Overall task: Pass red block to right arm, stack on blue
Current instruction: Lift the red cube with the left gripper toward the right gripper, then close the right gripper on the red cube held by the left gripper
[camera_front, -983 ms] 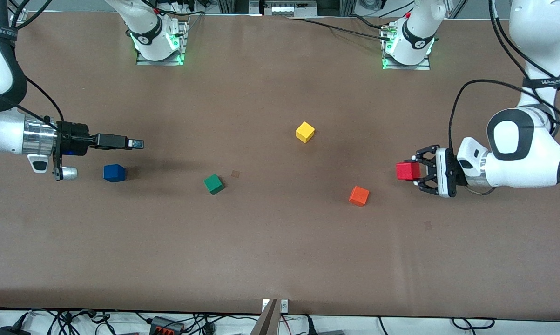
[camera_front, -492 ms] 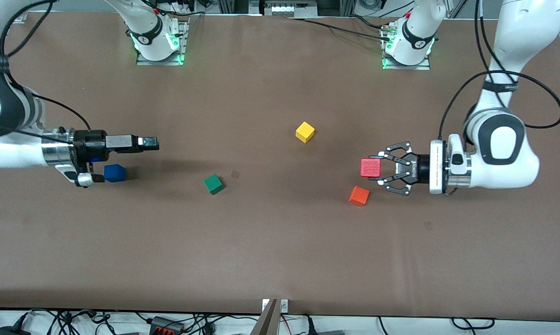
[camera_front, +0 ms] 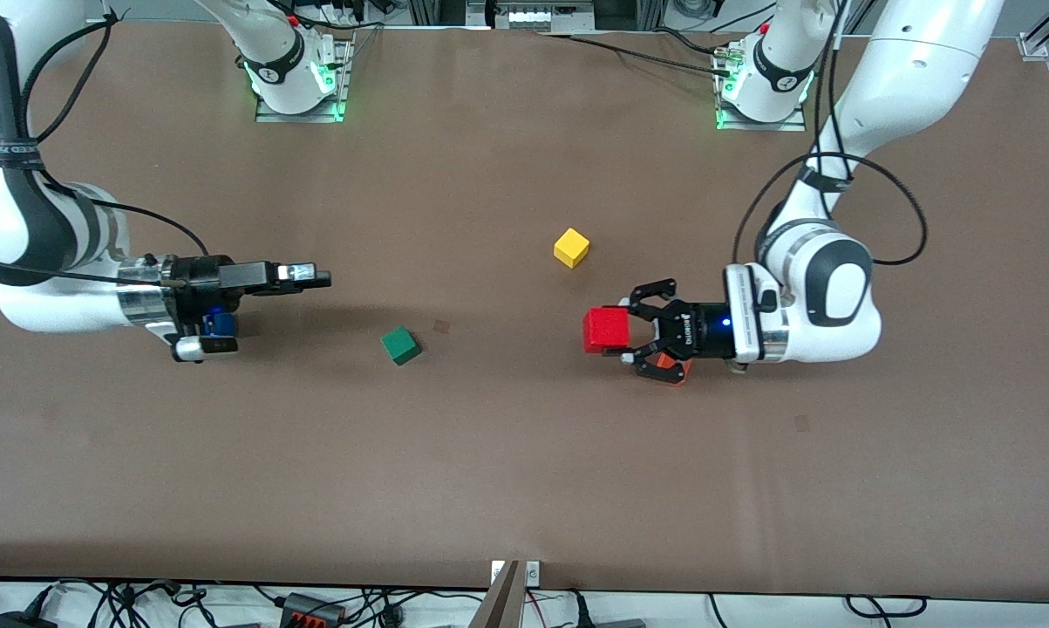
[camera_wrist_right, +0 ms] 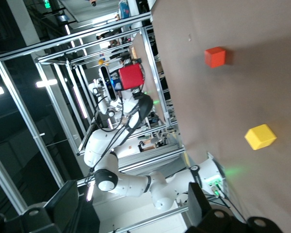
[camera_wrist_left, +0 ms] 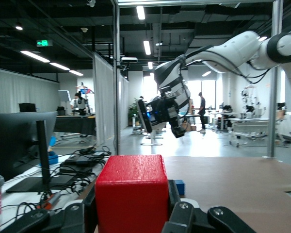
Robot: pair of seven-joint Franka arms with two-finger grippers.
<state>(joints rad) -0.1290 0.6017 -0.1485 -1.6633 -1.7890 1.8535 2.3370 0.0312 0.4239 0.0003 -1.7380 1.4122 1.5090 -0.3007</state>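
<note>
**Red block held up over the middle of the table**

The left gripper [camera_front: 630,331] is clamped on the red block [camera_front: 606,330], holding it in the air with its claw fingers pinching the cube from two sides. It hangs over bare table with the orange cube [camera_front: 674,370] partly hidden under the gripper's black linkage. From the red block, the yellow cube [camera_front: 571,247] sits on the table at about eleven o'clock in the front view, and the green cube [camera_front: 399,344] lies at about nine o'clock, well apart from it.

In the left wrist view the red block [camera_wrist_left: 131,191] fills the foreground between the black fingers, and the right arm's gripper [camera_wrist_left: 160,112] shows farther off, facing it.

The right gripper [camera_front: 310,277] hovers level above the table toward the right arm's end, its two slim fingers spread apart with nothing between them. The blue cube [camera_front: 218,322] rests on the table directly under the right arm's wrist, mostly covered by it, so only a sliver of blue shows. The green cube is at about four o'clock from the right gripper's tips.

In the right wrist view the red block [camera_wrist_right: 131,76] is seen off in the left arm's grasp, with the orange cube [camera_wrist_right: 215,57] and the yellow cube [camera_wrist_right: 260,136] on the brown table [camera_wrist_right: 262,87].
</note>
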